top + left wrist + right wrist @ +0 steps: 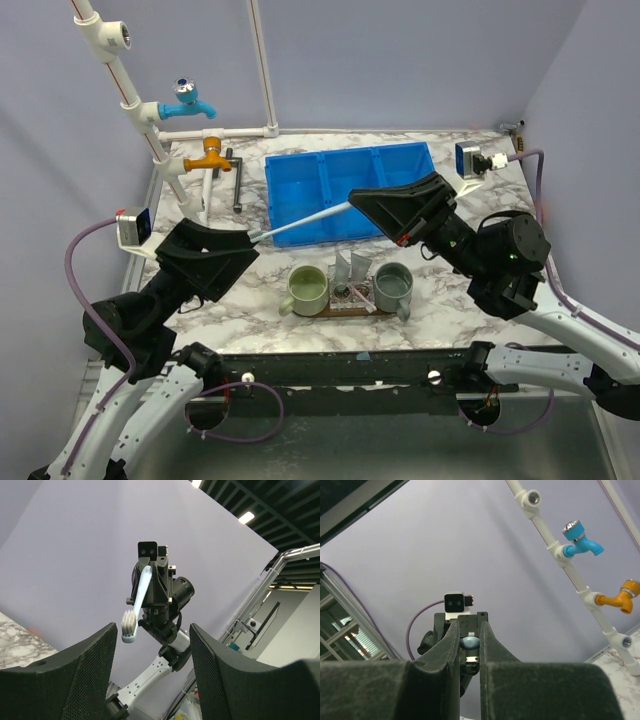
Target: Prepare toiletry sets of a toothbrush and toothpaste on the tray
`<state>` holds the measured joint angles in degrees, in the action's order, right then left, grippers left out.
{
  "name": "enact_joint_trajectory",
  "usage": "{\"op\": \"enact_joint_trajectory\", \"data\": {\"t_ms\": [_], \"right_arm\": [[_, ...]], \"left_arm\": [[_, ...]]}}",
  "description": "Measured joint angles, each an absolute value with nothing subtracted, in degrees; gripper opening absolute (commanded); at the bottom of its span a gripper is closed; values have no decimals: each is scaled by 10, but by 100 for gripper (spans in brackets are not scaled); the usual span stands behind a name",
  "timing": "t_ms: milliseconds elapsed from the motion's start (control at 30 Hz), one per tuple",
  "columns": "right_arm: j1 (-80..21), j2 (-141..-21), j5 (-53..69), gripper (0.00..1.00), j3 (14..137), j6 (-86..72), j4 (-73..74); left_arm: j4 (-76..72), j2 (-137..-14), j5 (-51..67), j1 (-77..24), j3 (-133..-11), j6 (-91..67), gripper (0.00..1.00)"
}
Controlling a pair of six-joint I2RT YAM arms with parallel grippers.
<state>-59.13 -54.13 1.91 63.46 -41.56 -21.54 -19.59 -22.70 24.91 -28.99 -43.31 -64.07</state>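
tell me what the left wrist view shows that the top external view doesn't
Only left wrist: the white bristles of the brush head, facing the camera. Only top external: the dark-brown wooden oval tray, two greenish cups on it, the blue three-compartment plastic bin. Both: the right gripper shut on the slim light-blue toothbrush, the left gripper open.

Blue bin (pixel 300 185), 2 cups (pixel 308 288), 2 taps (pixel 190 98)
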Motion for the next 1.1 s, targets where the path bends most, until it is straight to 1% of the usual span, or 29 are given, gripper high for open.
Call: {"op": "enact_joint_trajectory", "data": {"t_ms": [100,200,400,567,1100], "right_arm": [[-591,-550,19,1,635,-422,-232],[-591,-557,19,1,635,-425,-243],[-591,-569,19,1,635,-432,-258],[-591,-577,19,1,634,-436,-269],[-591,-586,20,1,634,-442,-279]], "left_arm": [[-196,-227,238,-290,-438,-640,57],[-191,-227,228,-290,-442,-638,53],[-174,-227,220,-290,-455,-627,50],[-160,-229,212,-290,-461,-617,45],[-110,-231,186,-290,-476,-591,15]]}}
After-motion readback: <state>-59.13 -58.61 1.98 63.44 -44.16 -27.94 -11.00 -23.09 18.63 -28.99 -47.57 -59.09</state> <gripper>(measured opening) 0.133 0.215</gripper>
